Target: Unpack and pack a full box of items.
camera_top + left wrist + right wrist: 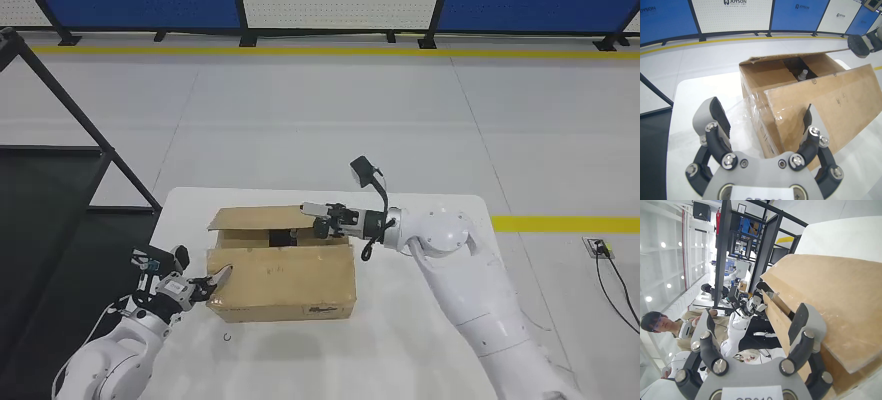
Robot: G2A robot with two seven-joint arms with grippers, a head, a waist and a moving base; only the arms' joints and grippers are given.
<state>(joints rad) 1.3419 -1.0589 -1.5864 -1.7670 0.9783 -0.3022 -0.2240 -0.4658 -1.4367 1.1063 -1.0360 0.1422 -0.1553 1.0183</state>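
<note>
A brown cardboard box (282,280) sits on the white surface (420,330) between two wide-open, empty grippers: the left gripper (762,103) straddles its near flap (819,98), and the right gripper (754,308) touches the far flap (260,217).

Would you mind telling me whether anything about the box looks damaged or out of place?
On the cardboard box, the far flap has a ragged corner, and clear tape is crumpled and peeling at one end. A small dark item lies loose on the table.

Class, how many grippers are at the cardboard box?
2. The left gripper is at the box's near flap; the right gripper is at its far flap. Both are open.
</note>
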